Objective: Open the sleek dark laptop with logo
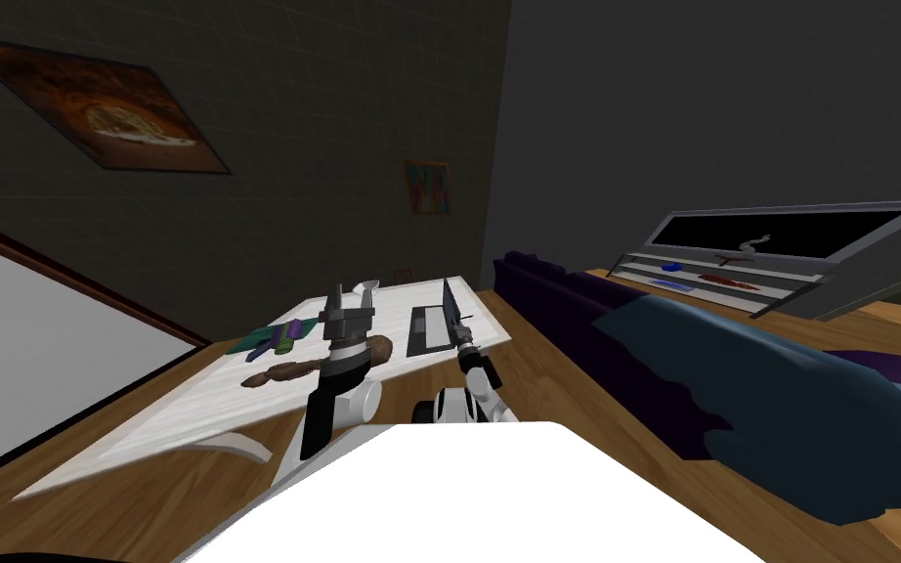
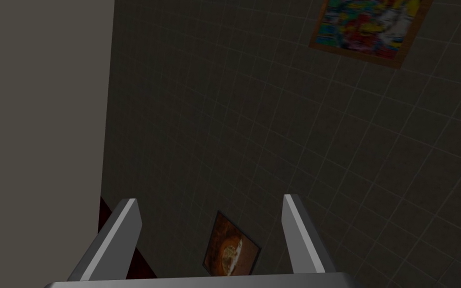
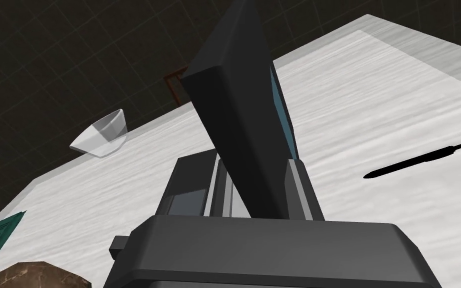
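**Right gripper (image 3: 257,172) pinches the raised laptop lid**

Its two fingers press both faces of the lid of the slim, dark grey laptop (image 3: 239,100). The lid stands steeply up from the flat dark base on the white wood-grain table (image 3: 374,100). In the head view the laptop's long axis runs away from me. A bluish strip edges the lid on the side of the thin black pen (image 3: 414,161). The left gripper (image 2: 209,200) hovers with fingers spread.

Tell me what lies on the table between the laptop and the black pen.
Nothing: in the right wrist view the white table is bare between the laptop and the pen.
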